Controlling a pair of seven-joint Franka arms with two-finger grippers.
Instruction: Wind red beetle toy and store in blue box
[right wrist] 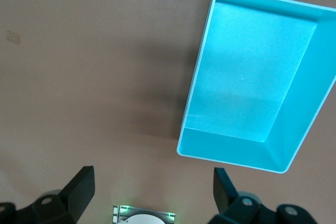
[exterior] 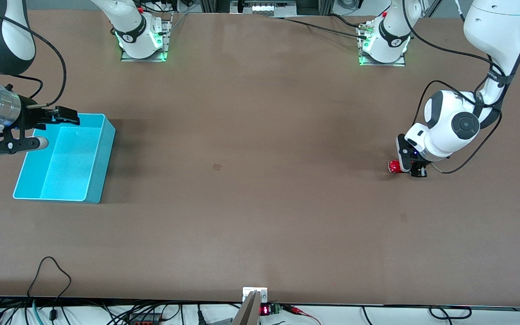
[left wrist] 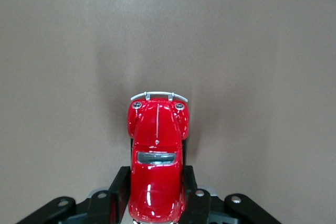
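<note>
The blue box [exterior: 66, 160] lies lowest of the things in the front view, at the left of the frame on the brown counter [exterior: 251, 180], toward the right arm's end; it is empty. The red beetle toy [exterior: 394, 166] sits at the right of the frame, toward the left arm's end, well apart from the box.

The left pincer [exterior: 411, 168] is down at the counter and closed around the toy's rear half: in the left wrist view the red beetle toy [left wrist: 157, 161] fills the lower middle of the frame, with a dark finger pressed against each flank and the silver bumper end pointing away. The right pincer [exterior: 45, 128] hangs over the box's upper-left corner in the front view, spread wide and holding nothing; the right wrist view shows its tips at the bottom of the frame and the blue box [right wrist: 257, 82] at upper right. That arm waits.

The step in hand looks like winding. It should go best with the grip kept square on the flanks, the wheels pressed lightly to the counter, and the drag kept straight along the car's length. A glossy rounded body may slip or twist if squeezed off-centre.
</note>
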